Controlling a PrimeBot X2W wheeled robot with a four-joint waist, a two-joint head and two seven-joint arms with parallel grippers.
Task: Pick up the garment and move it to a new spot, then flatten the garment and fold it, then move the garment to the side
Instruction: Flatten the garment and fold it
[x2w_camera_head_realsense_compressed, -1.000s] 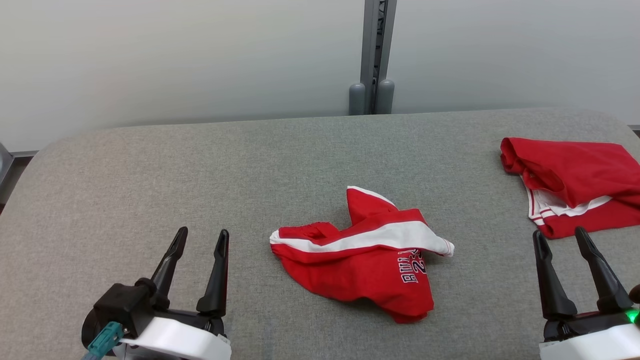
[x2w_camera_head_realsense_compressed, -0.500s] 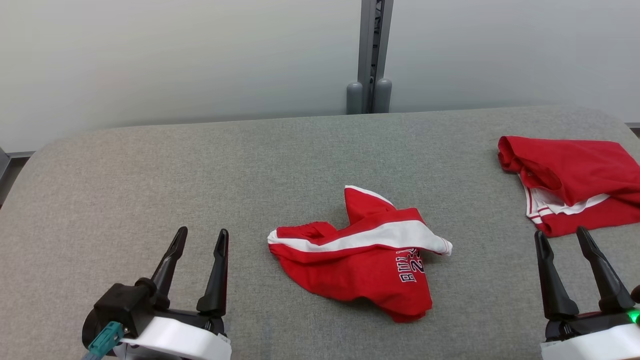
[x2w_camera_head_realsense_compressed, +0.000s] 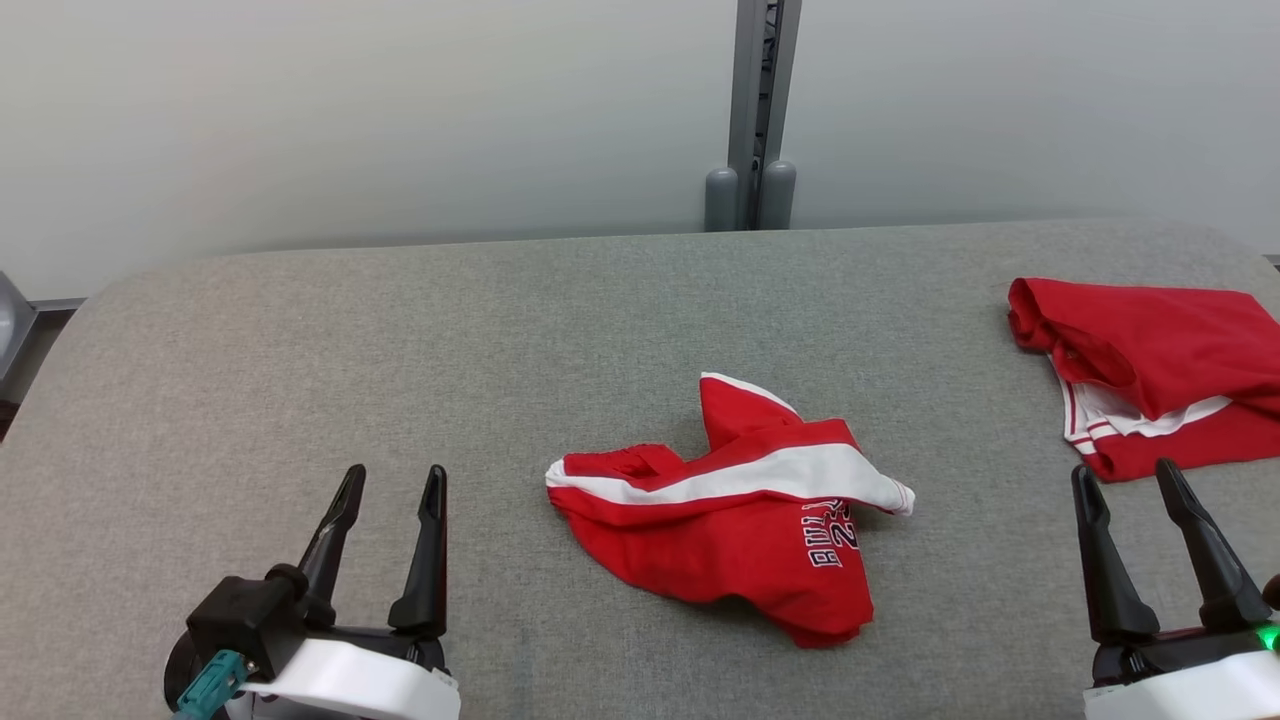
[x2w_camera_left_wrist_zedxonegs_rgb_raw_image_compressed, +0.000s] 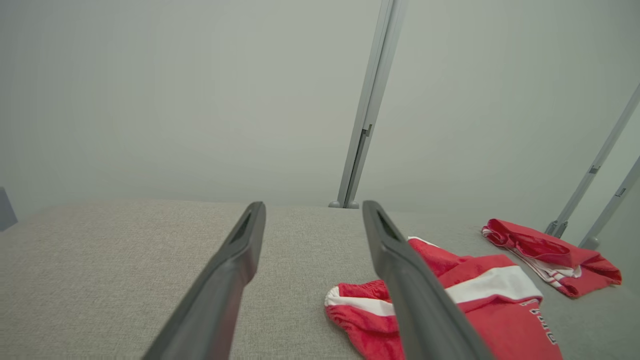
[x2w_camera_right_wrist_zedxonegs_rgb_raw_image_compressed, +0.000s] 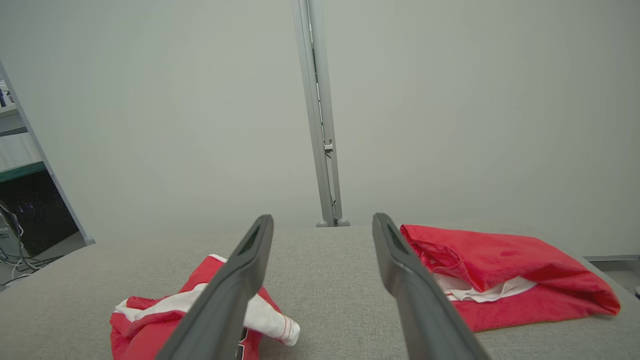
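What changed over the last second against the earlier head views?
The head camera shifted slightly, sliding the scene. The left gripper drew back slightly toward the robot. Nothing taken or released: it and the right gripper stay open, and the crumpled garment and the other red garment lie unmoved.

garment (x2w_camera_head_realsense_compressed: 730, 520): on bench (x2w_camera_head_realsense_compressed: 400, 340), centre | folded garment (x2w_camera_head_realsense_compressed: 1160, 350): on bench, far right, well apart from garment | left hand (x2w_camera_head_realsense_compressed: 395, 472): near left of garment | right hand (x2w_camera_head_realsense_compressed: 1126, 468): just before folded garment | post (x2w_camera_head_realsense_compressed: 760, 100): behind bench, centre
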